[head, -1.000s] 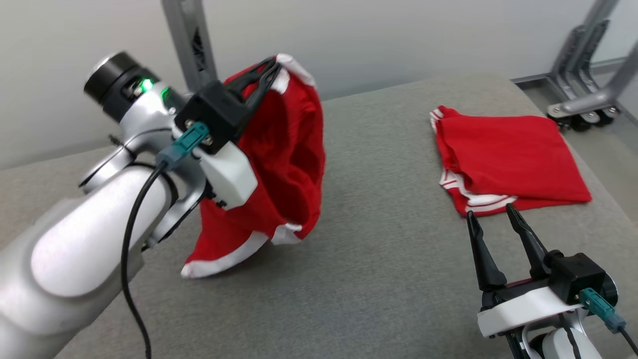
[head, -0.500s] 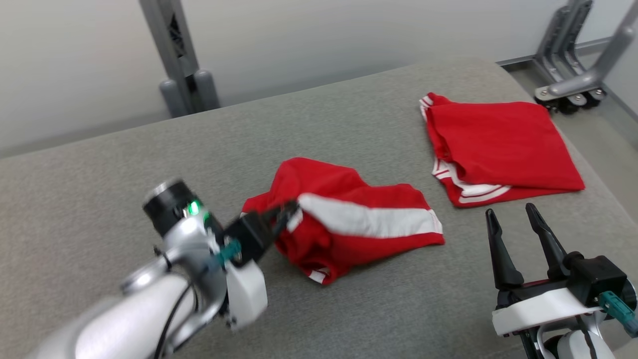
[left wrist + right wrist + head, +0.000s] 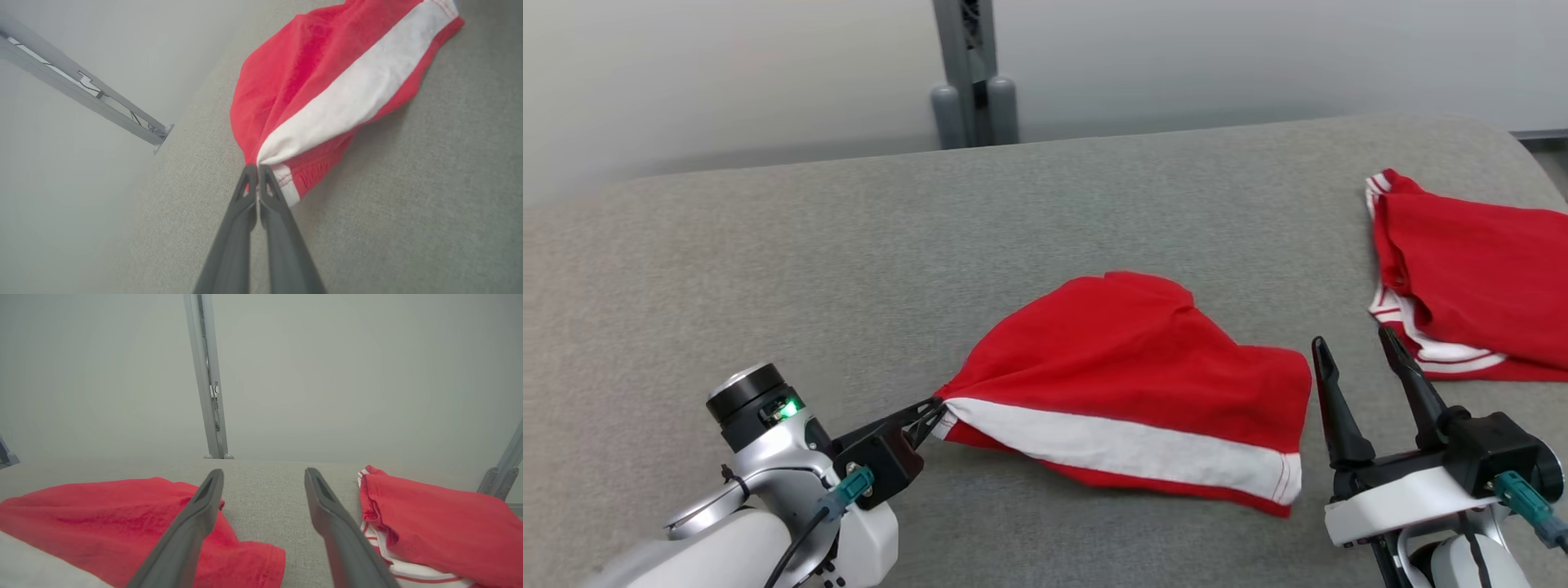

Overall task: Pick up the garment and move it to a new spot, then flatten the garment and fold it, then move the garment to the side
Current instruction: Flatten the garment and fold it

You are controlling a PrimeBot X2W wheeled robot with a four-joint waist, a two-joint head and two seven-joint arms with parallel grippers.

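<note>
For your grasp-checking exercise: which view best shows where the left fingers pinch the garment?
The left wrist view: close up, the shut left fingers pinch the garment at the end of its white band. The head view shows that pinch smaller, from the side. The right wrist view shows its red cloth.

The far and left stretches of the bench (image 3: 768, 261) are lying bare, giving a gripper open passage there. The red garment (image 3: 1143, 367) is spreading across the middle toward the near edge, and the left gripper (image 3: 935, 406) is pinching its corner, taking up the near left. A strip of bare bench is running between that garment and the folded red cloth (image 3: 1478, 261) at the right. The right gripper (image 3: 1352, 339), fingers spread, is standing in the strip's near end. A grey post (image 3: 968, 73) is rising just behind the far edge.
</note>
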